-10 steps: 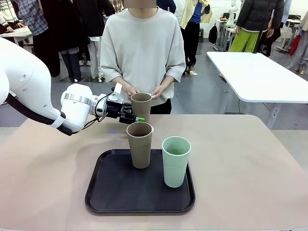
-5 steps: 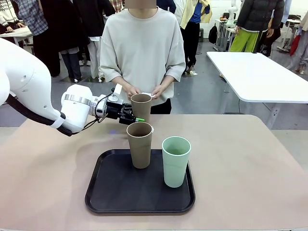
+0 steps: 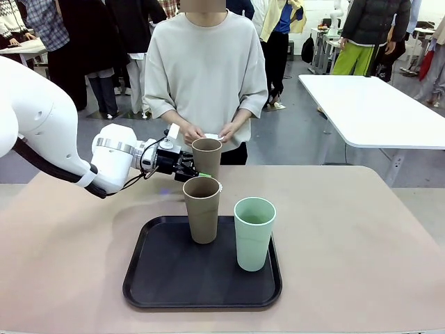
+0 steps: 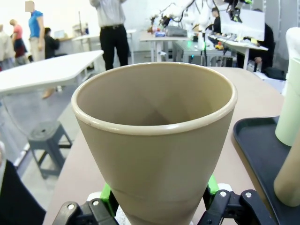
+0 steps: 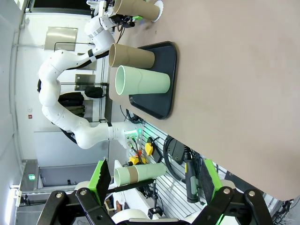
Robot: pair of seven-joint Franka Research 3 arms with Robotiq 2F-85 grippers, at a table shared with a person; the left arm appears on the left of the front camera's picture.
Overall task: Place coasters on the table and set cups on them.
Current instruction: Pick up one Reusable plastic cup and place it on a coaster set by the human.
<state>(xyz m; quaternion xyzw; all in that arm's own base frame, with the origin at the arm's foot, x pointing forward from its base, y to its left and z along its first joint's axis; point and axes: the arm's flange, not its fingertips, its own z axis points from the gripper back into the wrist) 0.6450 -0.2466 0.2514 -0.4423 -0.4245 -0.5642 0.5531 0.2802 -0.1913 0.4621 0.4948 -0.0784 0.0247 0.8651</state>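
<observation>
**Left gripper holding tan cup beyond the tray**

The left gripper (image 3: 197, 169) is pinching a tan cup (image 3: 206, 154) around its middle, with its green pads pressing on opposite sides. It is holding the cup upright just beyond the far edge of the black tray (image 3: 167, 278).

A white scalloped coaster (image 5: 159, 8) is lying on the table (image 3: 361, 236) just beyond that same edge, at the base of the held cup. Whether the two are touching cannot be told.

A second tan cup (image 3: 202, 212) and a mint cup (image 3: 254, 233) are standing upright on the tray, side by side.

Farther beyond the tray, the person's hands (image 3: 189, 132) are holding another coaster (image 3: 212, 136).

The right gripper (image 5: 155, 176) is hovering well apart from the tray, with its jaws spread wide and gripping nothing.
</observation>
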